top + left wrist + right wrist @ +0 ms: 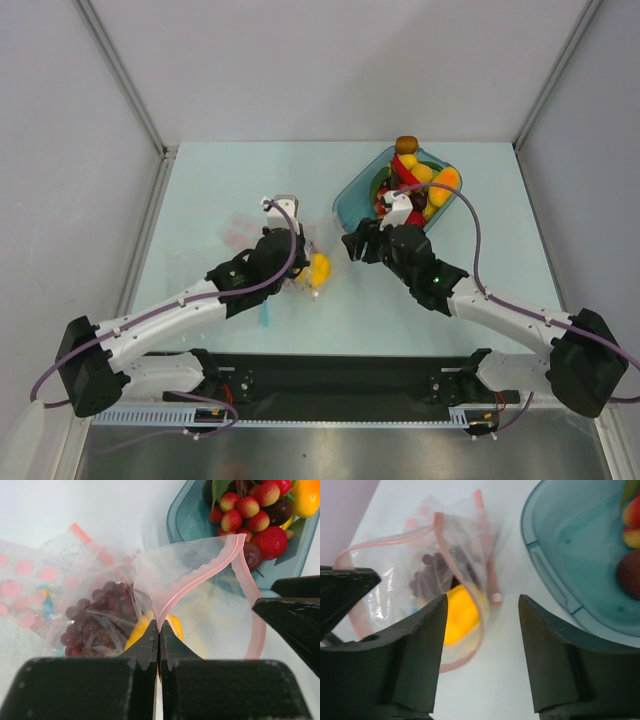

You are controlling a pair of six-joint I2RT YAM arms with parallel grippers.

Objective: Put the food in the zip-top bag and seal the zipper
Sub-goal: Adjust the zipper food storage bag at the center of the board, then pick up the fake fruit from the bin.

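Here left gripper (159, 630) pinches the floppy clear zip-top bag (175, 565) at its pink zipper (200, 577) — right gripper (482, 602) spread.

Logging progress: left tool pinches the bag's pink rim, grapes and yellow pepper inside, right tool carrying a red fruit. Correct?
No: the right tool is open and empty, per the right wrist view. The left tool does pinch the pink rim.

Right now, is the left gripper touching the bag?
Touching. The left wrist view shows the left gripper shut on the bag, with the pink zipper running down into its closed jaws.
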